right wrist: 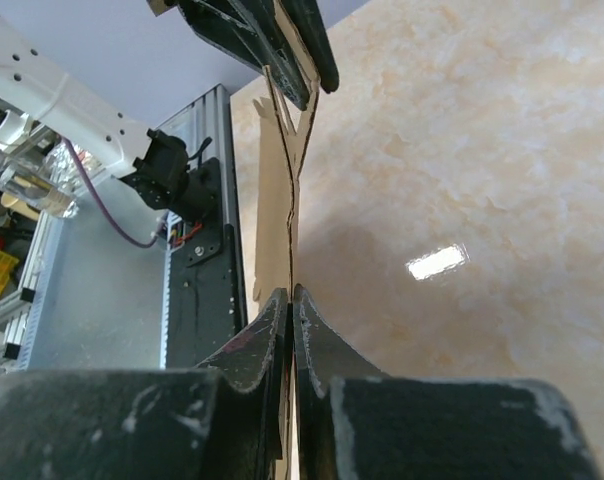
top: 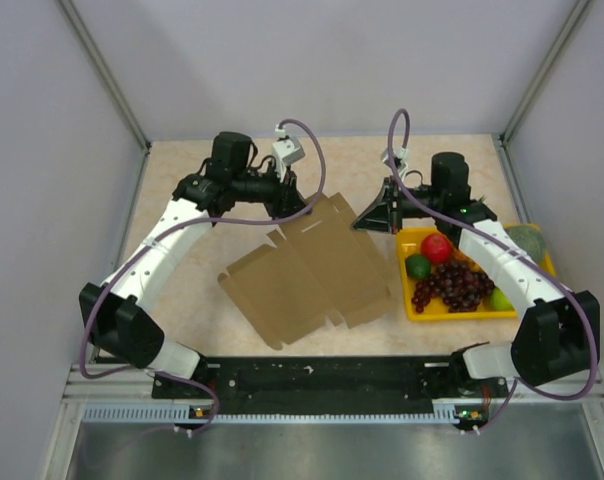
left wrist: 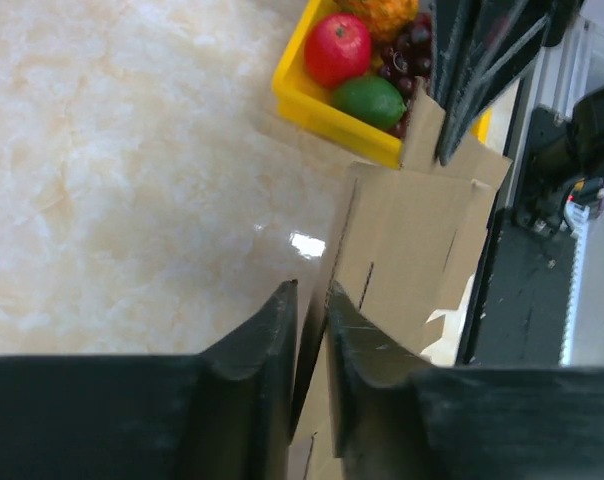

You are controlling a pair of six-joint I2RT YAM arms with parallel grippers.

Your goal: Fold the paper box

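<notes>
1. Between my two arms, above the pale table (top: 182,200), the paper box (top: 307,275) is an unfolded die-cut sheet. Its near part slants down, and its far edge is lifted where I hold it.
2. My left gripper (top: 285,203) is closed to a thin slit, with the far left flap pinched between the fingers. My right gripper (top: 370,220) is clamped tight on the far right tab, just beside the yellow fruit tray (top: 452,316).
3. I judge the step in hand to be holding the sheet up and shifting my grips on its edge. To do it well, I should keep both wrists at one height, so the card does not buckle between the two grips. I should also pull away from the tray, not toward it.
4. From above, the whole outline and the closeness of the tray show, but the grips themselves are hidden.
5. The left wrist camera shows the sheet's broad face with its creases and a slit.
6. The right wrist camera shows the held edge side-on, as a thin, nearly straight line running to the other gripper.
</notes>
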